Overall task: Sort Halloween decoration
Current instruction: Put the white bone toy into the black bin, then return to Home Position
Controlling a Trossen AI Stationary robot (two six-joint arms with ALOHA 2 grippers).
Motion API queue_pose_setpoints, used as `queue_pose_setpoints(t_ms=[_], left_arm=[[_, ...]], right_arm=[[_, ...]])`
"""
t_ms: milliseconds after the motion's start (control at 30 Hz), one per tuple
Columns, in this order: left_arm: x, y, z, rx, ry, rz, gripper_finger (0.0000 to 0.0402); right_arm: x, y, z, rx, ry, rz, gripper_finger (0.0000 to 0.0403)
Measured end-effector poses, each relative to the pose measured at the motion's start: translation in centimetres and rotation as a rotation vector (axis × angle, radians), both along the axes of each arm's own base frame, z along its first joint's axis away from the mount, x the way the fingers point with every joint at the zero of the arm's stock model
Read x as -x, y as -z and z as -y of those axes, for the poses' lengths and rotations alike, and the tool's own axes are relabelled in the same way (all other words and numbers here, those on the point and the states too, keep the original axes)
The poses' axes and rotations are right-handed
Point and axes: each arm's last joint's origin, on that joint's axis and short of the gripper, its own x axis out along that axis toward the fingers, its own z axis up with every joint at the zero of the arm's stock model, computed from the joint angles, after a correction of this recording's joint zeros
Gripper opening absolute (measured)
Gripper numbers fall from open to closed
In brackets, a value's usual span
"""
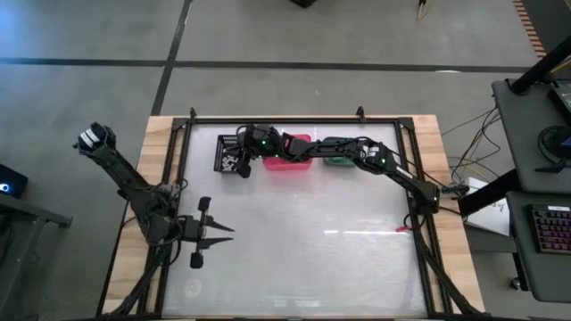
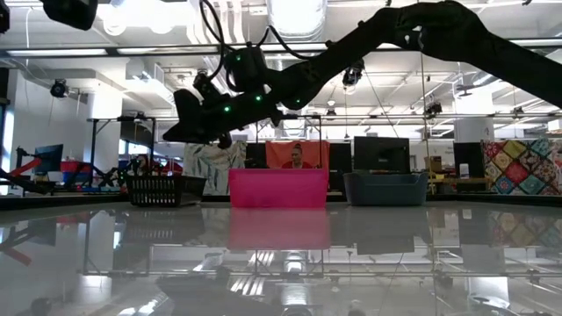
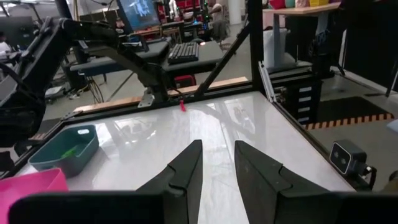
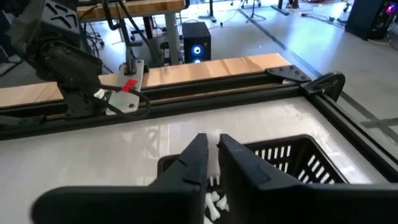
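My right gripper (image 4: 213, 151) reaches across the far side of the table and hovers over the black bin (image 1: 230, 157), shut on a small white trinket. More white trinkets (image 4: 214, 202) lie in the bottom of that bin (image 4: 292, 163). In the low view the gripper (image 2: 180, 132) hangs above the black bin (image 2: 165, 189). Green trinkets (image 3: 69, 151) lie inside the teal bin (image 3: 62, 152). My left gripper (image 3: 217, 163) is open and waits over the table's left near part (image 1: 219, 234). My right gripper pinches a white trinket (image 4: 214, 163) between its two fingers; only a thin white strip shows in the gap. The trinket is lifted clear, above the black bin's inside. The fingers slant down over the bin from the table's right.
Three bins stand in a row along the far edge: black (image 1: 230, 157), pink (image 1: 287, 153) and teal (image 1: 337, 160). A black frame rail (image 1: 294, 119) runs around the glossy white table. A wide bare stretch of table (image 1: 312, 241) lies on the near side.
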Motion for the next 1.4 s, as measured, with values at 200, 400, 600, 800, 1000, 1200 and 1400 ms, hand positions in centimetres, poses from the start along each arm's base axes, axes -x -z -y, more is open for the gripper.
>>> queue_pose_setpoints(t_ms=[200, 400, 600, 800, 1000, 1200, 1400], left_arm=[[0.0, -0.2, -0.2, -0.008, -0.05, 0.014, 0.0076], [0.3, -0.7, -0.5, -0.023, -0.05, 0.037, 0.0076], [0.4, -1.3, -1.1, -0.03, -0.067, 0.062, 0.0076], [-0.4, -1.4, -2.0, -0.05, -0.041, 0.071, 0.0076], [-1.5, -1.6, -3.4, -0.087, -0.009, 0.082, 0.0076], [-1.1, -2.3, -4.5, -0.113, -0.023, 0.113, 0.0076], [-0.4, -2.5, -5.5, -0.119, -0.043, 0.117, 0.0076]], right_arm=[[0.2, 0.2, 0.4, -0.043, 0.018, -0.02, 0.0093], [0.3, -0.2, 0.3, -0.051, -0.043, -0.014, 0.0141], [0.9, -2.9, -1.8, -0.033, -0.175, -0.019, 0.0135], [3.1, -4.5, -4.7, 0.037, -0.243, -0.042, 0.0119], [7.0, -6.9, -6.4, 0.079, -0.264, -0.004, 0.0117], [12.1, -8.1, -7.7, 0.106, -0.267, 0.084, 0.0115], [16.7, -8.1, -8.7, 0.123, -0.267, 0.092, 0.0109]])
